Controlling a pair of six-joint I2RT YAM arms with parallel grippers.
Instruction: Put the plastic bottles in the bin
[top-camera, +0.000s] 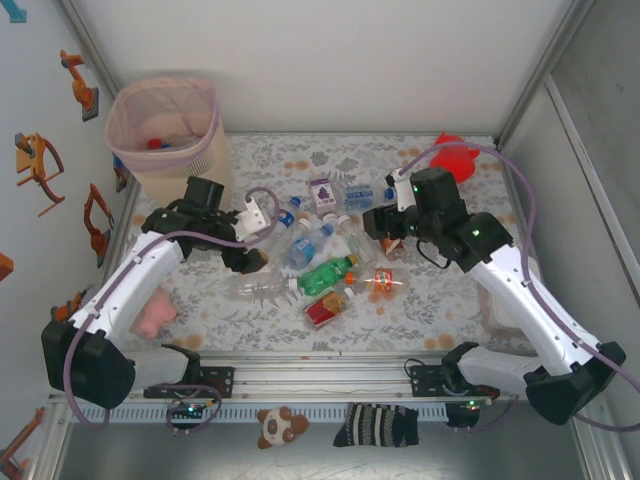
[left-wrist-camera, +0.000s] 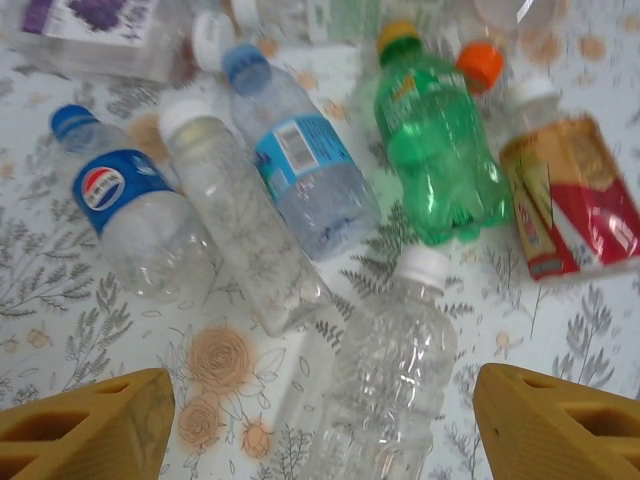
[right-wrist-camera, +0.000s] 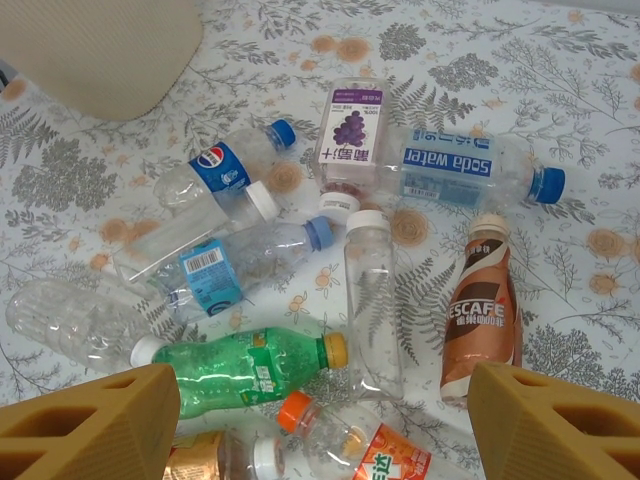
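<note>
plastic bottles (right-wrist-camera: 372, 300): clear, glossy, crinkled; labels shiny film. worktop (top-camera: 420, 315): matt floral printed cloth. bin (top-camera: 165, 125) at 10 o'clock: matt beige plastic, thin translucent liner. left hand (left-wrist-camera: 320, 385) fingers (left-wrist-camera: 85, 430): matt ochre plastic.

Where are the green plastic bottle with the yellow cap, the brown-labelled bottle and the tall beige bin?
green plastic bottle (right-wrist-camera: 250, 370), right wrist view, on its green body.
brown-labelled bottle (right-wrist-camera: 482, 320), right wrist view, on its label.
tall beige bin (top-camera: 175, 178), top external view, on its front wall.

The plastic bottles (top-camera: 305, 245) lie on their sides in a loose heap: clear ones with blue labels, a green bottle (right-wrist-camera: 245, 370) and a brown-labelled bottle (right-wrist-camera: 482, 320). At ten o'clock from them stands the upright bin (top-camera: 185, 165), beige and pink-lined, perhaps holding a couple.
</note>
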